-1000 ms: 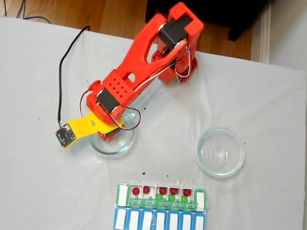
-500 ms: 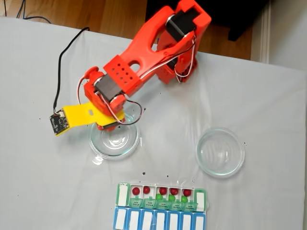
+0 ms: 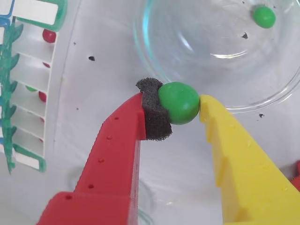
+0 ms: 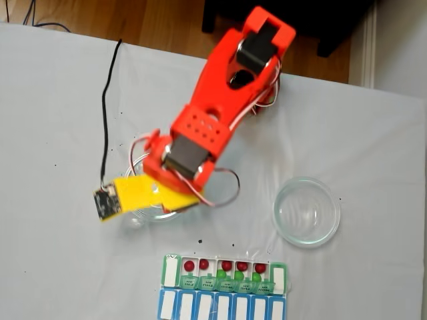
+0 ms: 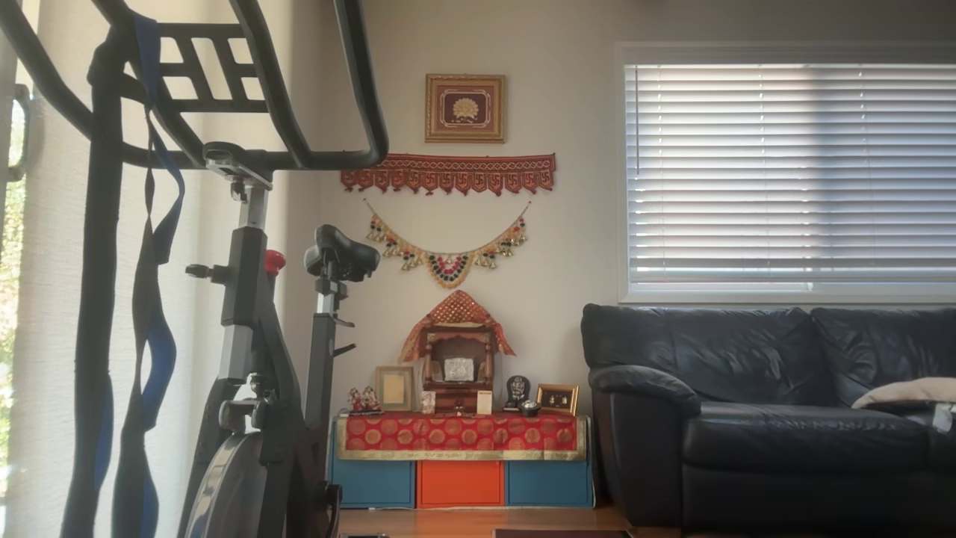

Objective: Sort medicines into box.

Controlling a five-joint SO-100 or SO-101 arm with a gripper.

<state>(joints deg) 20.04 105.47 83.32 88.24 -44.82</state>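
In the wrist view my gripper (image 3: 180, 105) is shut on a bright green medicine ball (image 3: 178, 102), pinched between the dark foam pad of the red finger (image 3: 152, 112) and the yellow finger (image 3: 220, 131). It hangs over the white cloth, just outside the rim of a clear glass dish (image 3: 154, 65) that holds another green ball (image 3: 263, 16). The box (image 3: 28, 56) lies at the left edge, with red balls in its open compartments. In the fixed view the orange arm (image 4: 200, 133) covers the left dish (image 4: 143, 215). The box (image 4: 170, 272) sits at the front with red (image 4: 226, 265) and green (image 4: 238, 275) balls inside.
A second glass dish (image 4: 307, 211) stands to the right on the white tablecloth in the fixed view. A black cable (image 4: 107, 100) runs across the cloth to the left of the arm. Small dark specks dot the cloth between the dishes and the box.
The arm has swung from the left side of the dish toward the right and front. Its yellow wrist plate now lies over the left dish, nearer the box.
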